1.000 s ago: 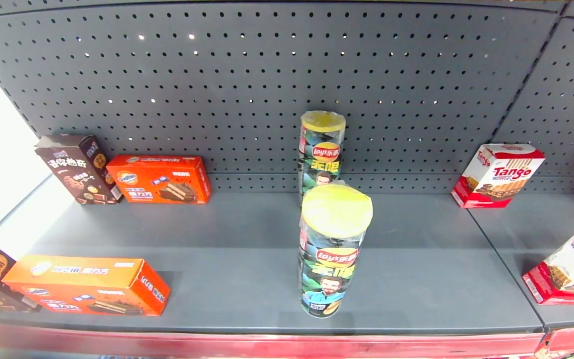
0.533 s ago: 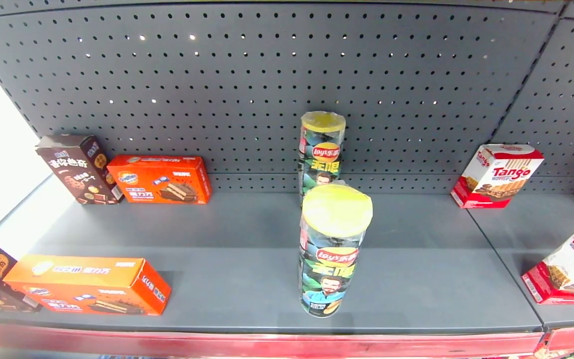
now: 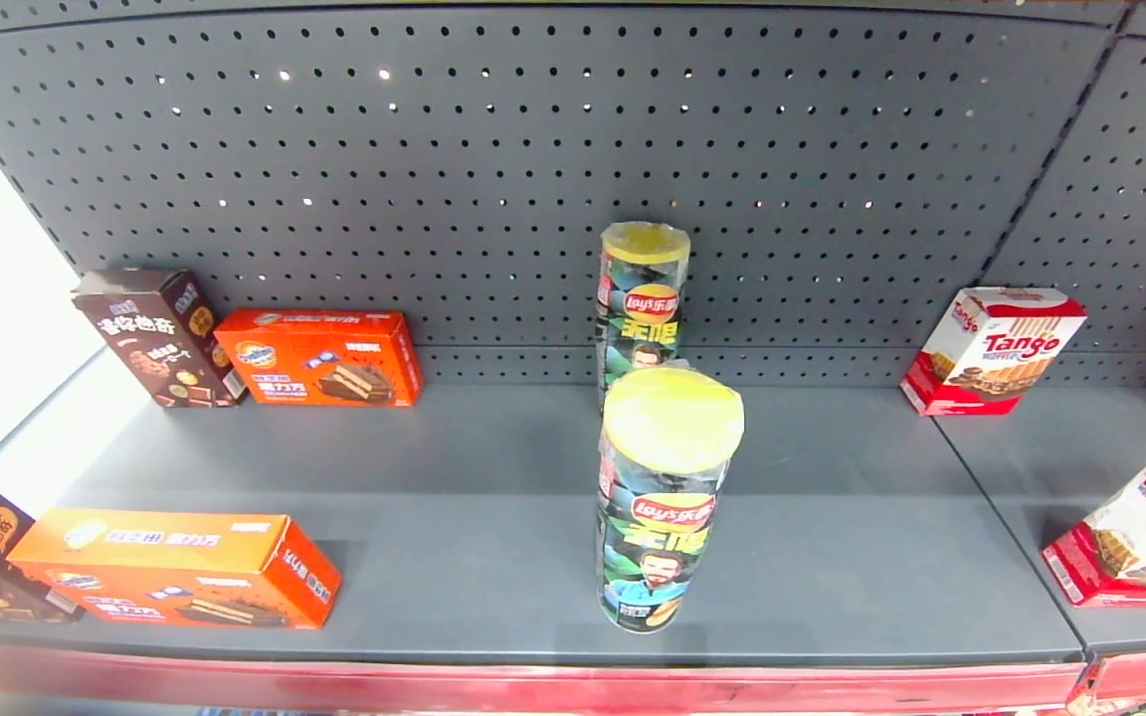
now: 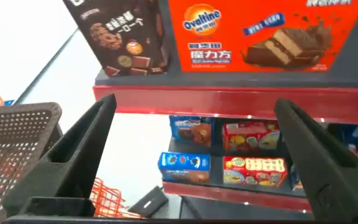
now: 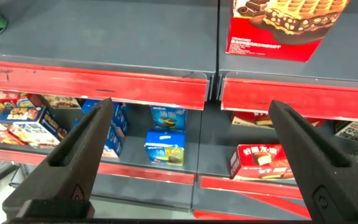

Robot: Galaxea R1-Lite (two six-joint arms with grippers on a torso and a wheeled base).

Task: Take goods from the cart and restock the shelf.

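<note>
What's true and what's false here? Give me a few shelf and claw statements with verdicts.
1. The front chip can and rear chip can both stand upright on the shelf. True.
2. The left claw grips a box. False: it is open and empty.
3. The right claw is open with nothing in it. True.
4. The front orange box stands on end. False: it lies on a long side near the shelf's front edge.
5. The rear wafer box and front wafer box sit to the right of both cans. True.
</note>
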